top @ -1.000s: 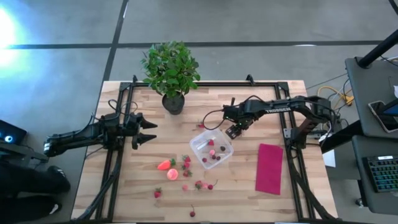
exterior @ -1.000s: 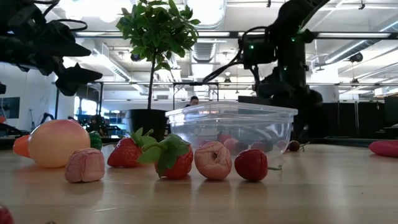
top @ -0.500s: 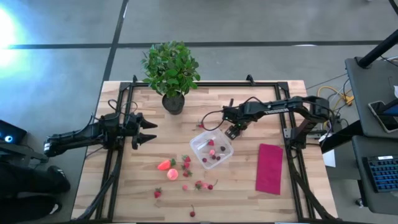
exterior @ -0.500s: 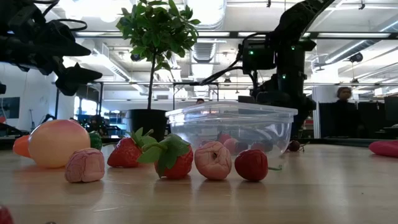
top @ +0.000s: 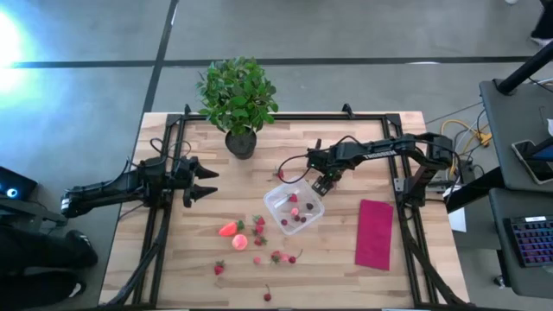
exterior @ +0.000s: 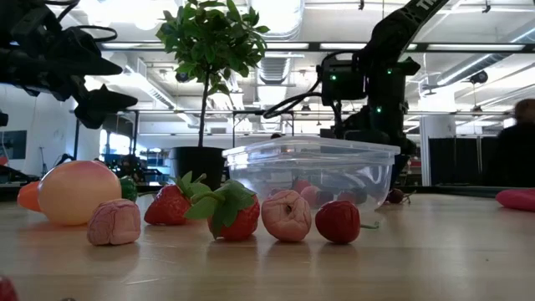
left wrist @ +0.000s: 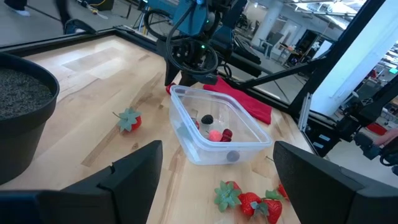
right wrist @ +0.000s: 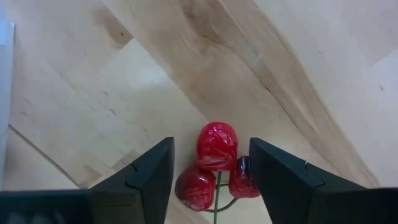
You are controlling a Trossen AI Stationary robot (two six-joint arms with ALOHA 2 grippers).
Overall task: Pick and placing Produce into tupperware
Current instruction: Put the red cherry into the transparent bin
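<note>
Red berries (right wrist: 216,163), clear tupperware (top: 294,207), magenta cloth (top: 374,233), green plant (top: 237,93), pale striped wood table (top: 346,276).

Around my table (top: 363,285) of pale wood planks I see a grey concrete floor (top: 363,30) crossed by dark lines. Beyond its far edge, ceiling strip lights (exterior: 468,46) glow over a large open hall.

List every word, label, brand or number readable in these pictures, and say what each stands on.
Pale lettering runs along the right arm in the high view, and it reads TROSSEN.
No readable text shows on the tupperware, the produce, the magenta cloth or the plant pot.
</note>
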